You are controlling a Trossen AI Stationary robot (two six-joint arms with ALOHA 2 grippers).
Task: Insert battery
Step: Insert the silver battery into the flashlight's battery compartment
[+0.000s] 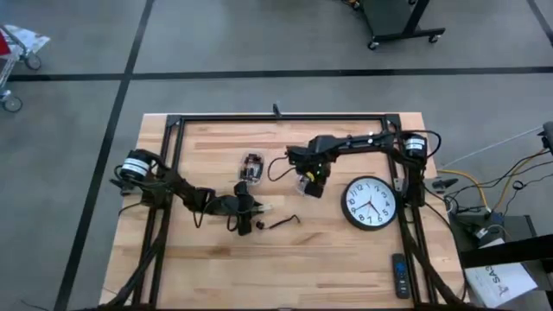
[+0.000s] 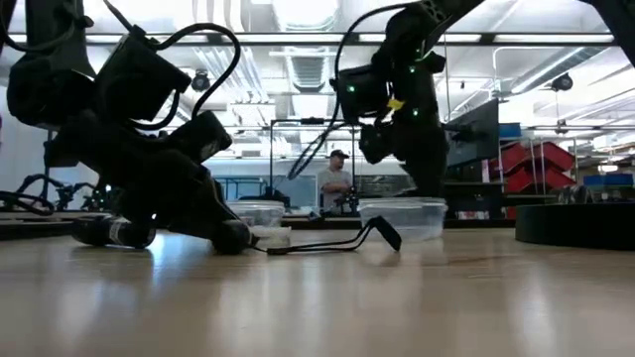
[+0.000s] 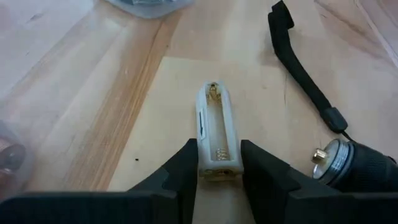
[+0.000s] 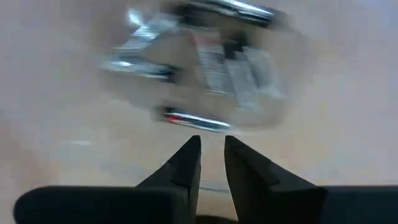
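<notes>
A white translucent battery holder (image 3: 214, 134), its slots empty, lies on the wooden table with my left gripper (image 3: 217, 171) shut on its near end. A black flashlight body (image 3: 357, 165) with a black wrist strap (image 3: 298, 68) lies right beside it. My right gripper (image 4: 212, 152) hovers above a clear tub of loose batteries (image 4: 205, 56). Its fingers are a little apart with nothing between them, and one battery (image 4: 194, 121) lies just beyond the tips. In the high view the left gripper (image 1: 249, 207) is left of centre and the right gripper (image 1: 309, 181) is at the middle. My left gripper pinches the battery holder's two long sides at its spring end (image 3: 217, 169) between its two fingers. The fingers (image 3: 183, 168) reach along the holder from that end, low over the table. The holder lies flat on the wood, open side up.
A second clear tub (image 1: 251, 168) stands at centre. A round wall clock (image 1: 370, 203) lies face up on the right, and a black remote (image 1: 399, 275) lies near the front right edge. Bare wood stretches along the near side.
</notes>
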